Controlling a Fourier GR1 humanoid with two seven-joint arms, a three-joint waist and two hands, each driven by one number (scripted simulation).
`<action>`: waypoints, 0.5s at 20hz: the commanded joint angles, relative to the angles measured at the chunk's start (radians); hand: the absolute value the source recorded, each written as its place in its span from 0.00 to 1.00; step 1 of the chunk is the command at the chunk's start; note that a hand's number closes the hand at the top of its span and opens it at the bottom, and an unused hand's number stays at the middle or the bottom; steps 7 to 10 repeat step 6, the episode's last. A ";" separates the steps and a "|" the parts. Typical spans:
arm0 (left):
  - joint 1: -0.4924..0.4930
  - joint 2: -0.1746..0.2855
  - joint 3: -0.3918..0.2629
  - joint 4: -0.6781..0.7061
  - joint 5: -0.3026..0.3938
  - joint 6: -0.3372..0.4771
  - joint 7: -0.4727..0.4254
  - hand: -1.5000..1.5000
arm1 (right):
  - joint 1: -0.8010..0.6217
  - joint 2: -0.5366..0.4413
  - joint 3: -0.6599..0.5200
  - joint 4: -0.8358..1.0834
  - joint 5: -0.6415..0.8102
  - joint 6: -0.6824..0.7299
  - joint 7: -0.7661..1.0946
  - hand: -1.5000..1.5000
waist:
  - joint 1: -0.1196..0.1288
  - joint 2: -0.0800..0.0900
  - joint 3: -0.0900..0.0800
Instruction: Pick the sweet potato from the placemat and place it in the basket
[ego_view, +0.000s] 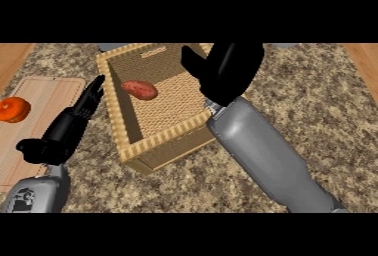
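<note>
Right hand (225, 70) hangs over the right wall of the basket (168, 144), fingers relaxed and spread, holding nothing; thumb sticks out toward the basket's middle. Sweet potato (140, 90) is not on the placemat: it lies loose on the basket floor, in the far-left part, near the left wall and apart from the right hand. Placing looks done to me; only pulling the arm back is left.

Handling, judged by looks: a stubby, reddish-brown oval, stiff, fairly dense for its size, skin dull rather than slick, not fragile. It can roll on its long axis. If it needs re-picking, take it across the thick middle, fingers on one long side and thumb on the other, coming from above so the basket walls don't block.

Containers: the basket is woven, rectangular, open-topped, set at an angle on the counter (310, 100); it holds only the sweet potato. Placemat (44, 100) lies left of the basket, with an orange round fruit (13, 110) at the side farthest from the basket.

Left hand (66, 131) rests just left of the basket, fingers straight and pointing up along the outside of the left wall, holding nothing.
</note>
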 joint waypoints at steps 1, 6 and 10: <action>-0.009 0.000 -0.003 0.009 0.002 -0.005 0.022 0.50 | -0.010 0.008 -0.027 -0.061 -0.009 -0.103 0.214 0.00 | -0.003 0.000 -0.002; 0.033 0.024 0.020 0.010 0.020 -0.030 -0.013 0.50 | 0.070 0.008 -0.083 -0.206 -0.038 -0.109 0.231 0.00 | -0.013 -0.006 -0.002; 0.033 0.024 0.020 0.010 0.020 -0.030 -0.013 0.50 | 0.070 0.008 -0.083 -0.206 -0.038 -0.109 0.231 0.00 | -0.013 -0.006 -0.002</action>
